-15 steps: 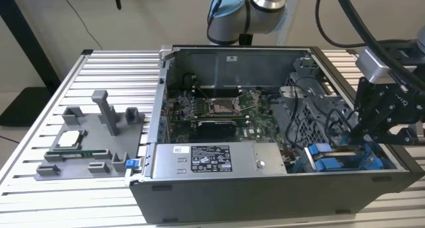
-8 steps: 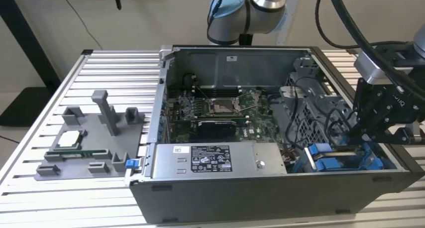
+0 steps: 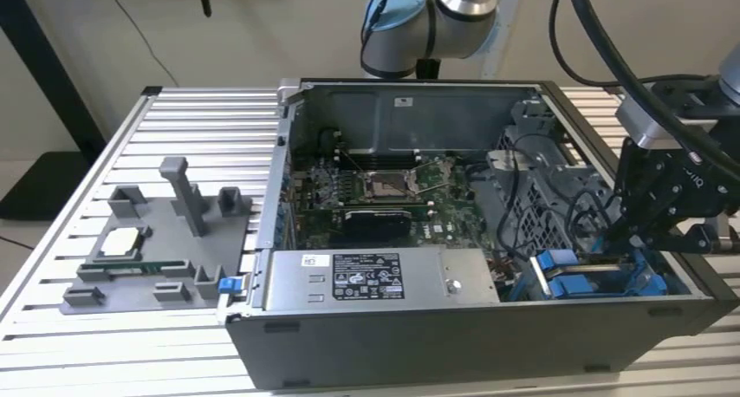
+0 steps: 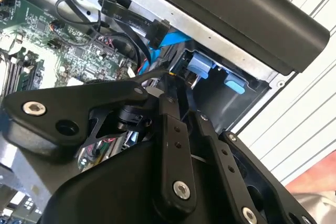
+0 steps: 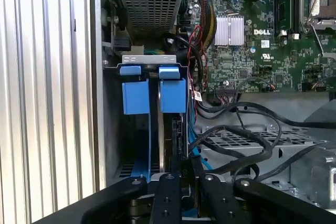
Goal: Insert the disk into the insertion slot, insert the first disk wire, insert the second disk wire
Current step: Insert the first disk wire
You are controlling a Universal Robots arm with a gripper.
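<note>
The disk (image 5: pixel 164 129) stands on edge in the insertion slot (image 5: pixel 113 129), its blue carrier (image 5: pixel 172 95) ending beside the power supply. In the exterior view the carrier (image 3: pixel 573 280) sits low in the case's near corner, on that view's right. My gripper (image 3: pixel 613 245) reaches down into the bay at the disk's other end. Its fingers (image 4: pixel 169 129) are drawn together, and a black disk wire (image 4: pixel 149 75) curves in to their tips; the plug is hidden. In both wrist views the gripper (image 4: pixel 181 80) (image 5: pixel 185 163) is shut. A second connector (image 4: pixel 131 17) on a blue cable (image 4: pixel 170 40) hangs loose.
The grey power-supply box (image 3: pixel 370 280) lies along the case's front wall, with the motherboard (image 3: pixel 382 189) behind it. Loose black cables (image 5: pixel 247 140) loop over the drive cage close to my fingers. A grey parts fixture (image 3: pixel 162 241) stands on the slatted table (image 3: pixel 69 328).
</note>
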